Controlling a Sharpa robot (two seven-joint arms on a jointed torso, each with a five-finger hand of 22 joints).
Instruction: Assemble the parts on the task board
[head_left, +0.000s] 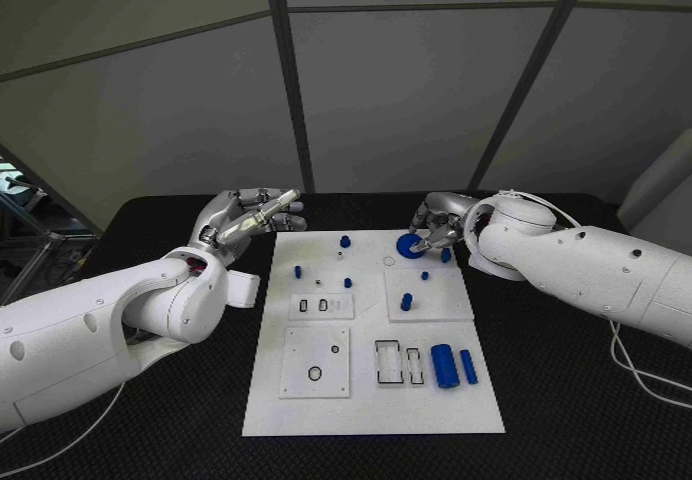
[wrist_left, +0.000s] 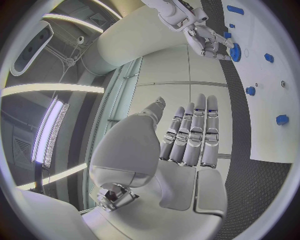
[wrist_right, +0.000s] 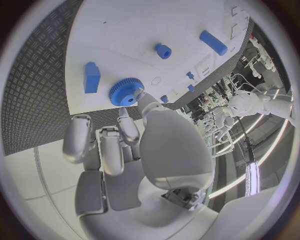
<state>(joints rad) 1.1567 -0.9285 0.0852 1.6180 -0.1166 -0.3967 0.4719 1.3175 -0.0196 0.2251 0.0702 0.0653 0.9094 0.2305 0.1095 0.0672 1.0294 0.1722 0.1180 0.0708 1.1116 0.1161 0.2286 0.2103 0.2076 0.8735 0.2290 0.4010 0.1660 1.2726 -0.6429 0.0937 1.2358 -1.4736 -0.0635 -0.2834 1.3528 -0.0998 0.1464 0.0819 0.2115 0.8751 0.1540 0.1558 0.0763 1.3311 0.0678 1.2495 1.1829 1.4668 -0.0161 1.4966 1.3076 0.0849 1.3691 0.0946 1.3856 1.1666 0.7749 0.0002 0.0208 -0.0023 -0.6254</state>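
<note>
The left hand (head_left: 248, 217) hangs off the board's (head_left: 274, 405) far left corner, fingers straight, side by side and holding nothing — it looks parked, not part of the step in hand. On the board, going rightward, small blue pegs (head_left: 345, 241) stand near the far edge, and a blue cylinder (head_left: 444, 365) and a bar (head_left: 469, 366) lie near the right edge, closer to the robot. At the far right corner the right hand (head_left: 437, 229) has its fingertips on a blue gear (head_left: 411, 246); in the right wrist view one fingertip (wrist_right: 139, 95) touches the gear's hub while another is at the rim and the rest curl beside it. Whether the gear is pinched or only pressed I cannot tell. My guess: the gear is being seated on the board — the next move calls for a steady downward press, keeping it level, then letting go cleanly.
</note>
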